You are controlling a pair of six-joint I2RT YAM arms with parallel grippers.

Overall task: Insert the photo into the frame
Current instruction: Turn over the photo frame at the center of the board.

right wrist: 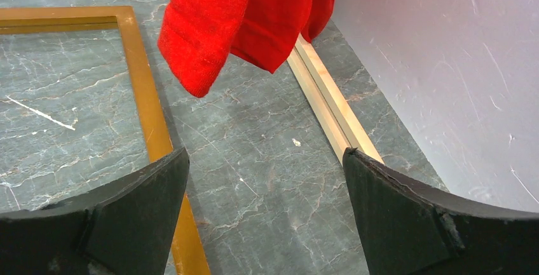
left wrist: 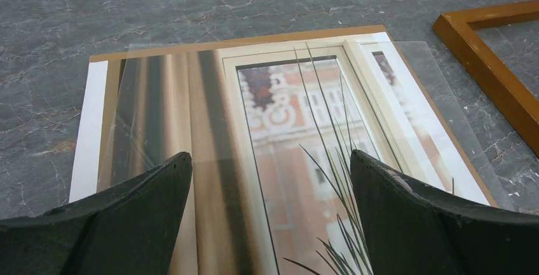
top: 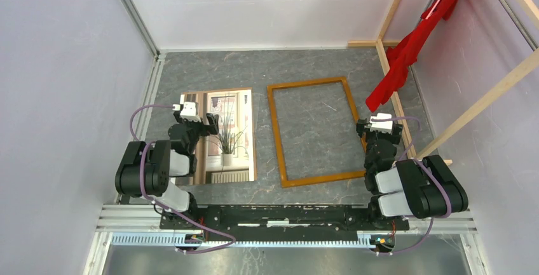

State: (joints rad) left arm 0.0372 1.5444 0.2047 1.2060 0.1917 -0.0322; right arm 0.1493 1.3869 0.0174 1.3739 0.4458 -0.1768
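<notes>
There's a clear sheet (left wrist: pixel 438 91) lying on the photo (left wrist: pixel 286 116) and a red cloth (right wrist: pixel 235 21) dangling by the far right corner of the frame (top: pixel 275 135), with the photo on the left, directly under the left gripper (left wrist: pixel 270 160), wide open and empty, while the right gripper (right wrist: pixel 264 154) gapes empty too beside the frame's right edge.

No readable text, label, brand or number appears on anything here.
</notes>
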